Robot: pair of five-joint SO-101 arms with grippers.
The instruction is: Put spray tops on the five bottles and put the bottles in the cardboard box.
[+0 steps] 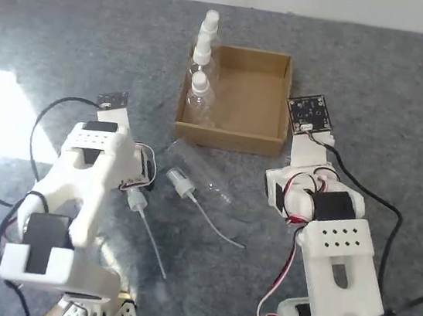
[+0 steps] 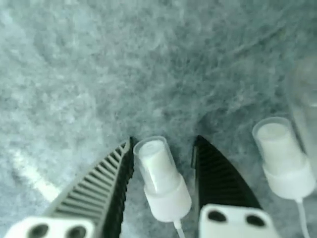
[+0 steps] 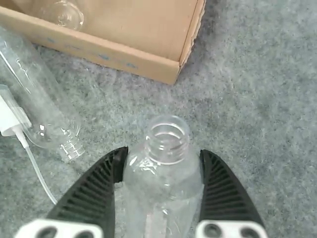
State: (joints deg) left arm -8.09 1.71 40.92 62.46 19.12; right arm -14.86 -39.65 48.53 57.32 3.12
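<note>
The fingers of the right gripper [image 3: 162,150] clasped a clear plastic bottle [image 3: 166,171], open neck between their tips, while those of the left gripper [image 2: 162,141] stood released astride a white plastic spray top [image 2: 159,176] on the grey surface [image 2: 148,59], so capping seemed in hand, calling next for closing on that top.

No writing, number or sign can be read. The cardboard box [image 3: 106,53] has a row of faint blue marks along its outer front wall, just below the rim. They are too blurred to make out as letters or figures.
</note>
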